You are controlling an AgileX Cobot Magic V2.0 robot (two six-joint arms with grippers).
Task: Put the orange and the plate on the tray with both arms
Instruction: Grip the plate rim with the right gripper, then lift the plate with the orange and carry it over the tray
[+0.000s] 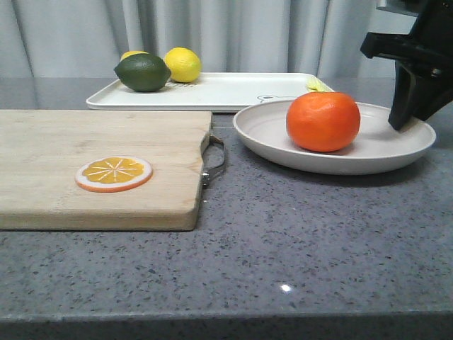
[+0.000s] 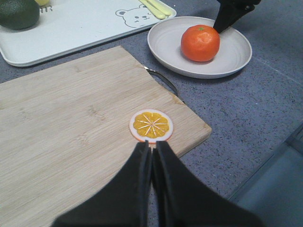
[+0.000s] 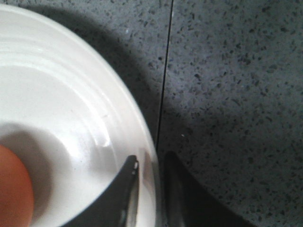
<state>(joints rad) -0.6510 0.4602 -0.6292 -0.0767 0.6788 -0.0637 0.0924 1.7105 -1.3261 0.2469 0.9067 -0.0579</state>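
Observation:
The orange (image 1: 323, 121) (image 2: 200, 43) sits in the off-white plate (image 1: 382, 152) (image 2: 232, 52), which rests on the grey table just in front of the white tray (image 1: 233, 92) (image 2: 80, 28). My right gripper (image 1: 400, 126) (image 3: 150, 163) is at the plate's right rim (image 3: 142, 137), one finger inside and one outside, closing on it. An edge of the orange (image 3: 12, 189) shows in the right wrist view. My left gripper (image 2: 152, 143) hangs shut and empty high over the table.
A wooden cutting board (image 1: 99, 163) (image 2: 71, 123) with a metal handle (image 1: 216, 159) lies at the left, bearing the flat orange slice (image 1: 114, 173) (image 2: 151, 125). On the tray lie two lemons (image 1: 182, 64), a green fruit (image 1: 143, 72) and pale yellow strips (image 2: 156, 7).

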